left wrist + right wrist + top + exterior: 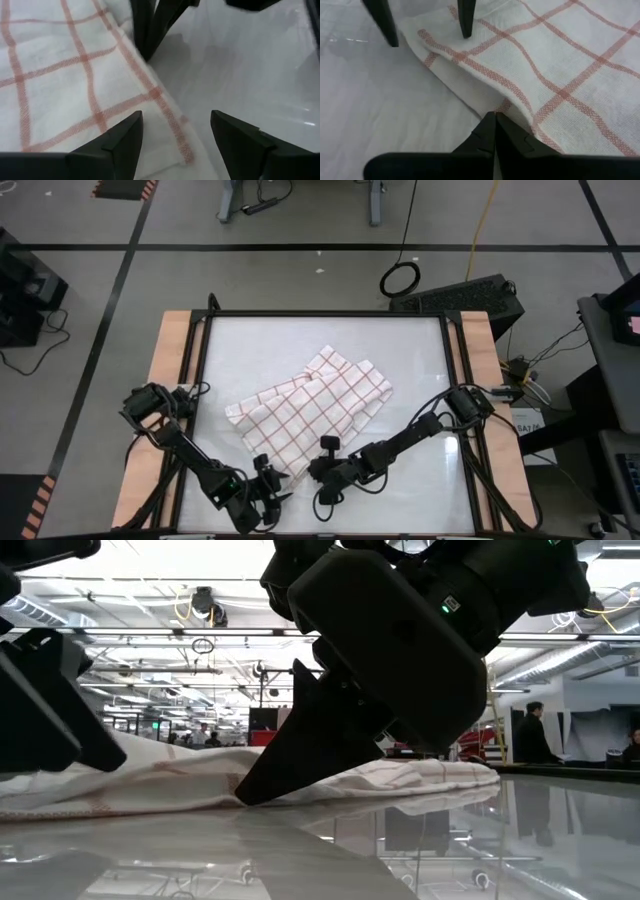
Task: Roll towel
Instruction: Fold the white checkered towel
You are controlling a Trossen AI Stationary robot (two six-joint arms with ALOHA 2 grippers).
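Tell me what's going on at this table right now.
Two robot arms are working at the near edge of a checked towel lying rumpled on the table. The right gripper is shut on the towel's edge, and the left gripper stands open at the same edge. No roll has formed yet.

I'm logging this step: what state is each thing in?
Towel: lying loosely folded and rumpled on the table, not yet rolled.
Left gripper: open, straddling the towel's near edge.
Right gripper: shut, tips at the towel's near edge; whether it pinches cloth cannot be told.
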